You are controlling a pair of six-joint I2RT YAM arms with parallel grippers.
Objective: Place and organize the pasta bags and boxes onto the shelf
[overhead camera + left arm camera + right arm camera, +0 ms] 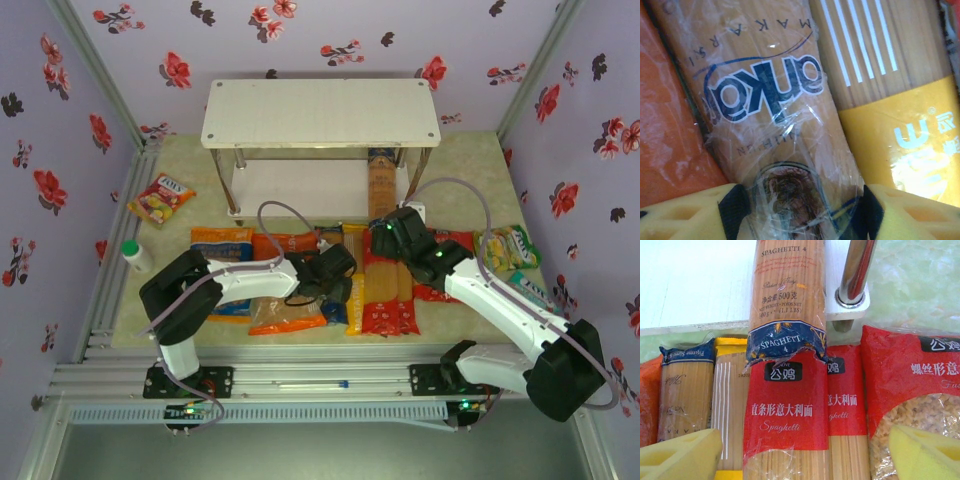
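The white two-tier shelf (pixel 320 110) stands at the back, and one clear spaghetti pack with a dark blue label lies on its lower board with its end over the front edge. My left gripper (pixel 335 275) (pixel 802 215) is down on the row of packs. Its black pads (pixel 732 212) are closing in on both sides of a clear spaghetti pack with a blue logo (pixel 770 100), beside the yellow pack (pixel 900 125). My right gripper (pixel 392 235) (pixel 800 460) hangs open above two red spaghetti packs (pixel 785 410), holding nothing. A red bag (pixel 910 385) lies to their right.
An orange bag (pixel 285 315) and a blue-orange bag (pixel 222 250) lie left of the packs. Snack packets sit at the left (pixel 160 198) and right (pixel 510 245). A small white bottle (pixel 135 255) stands by the left rail. A shelf post (pixel 855 270) rises close to the shelved pack.
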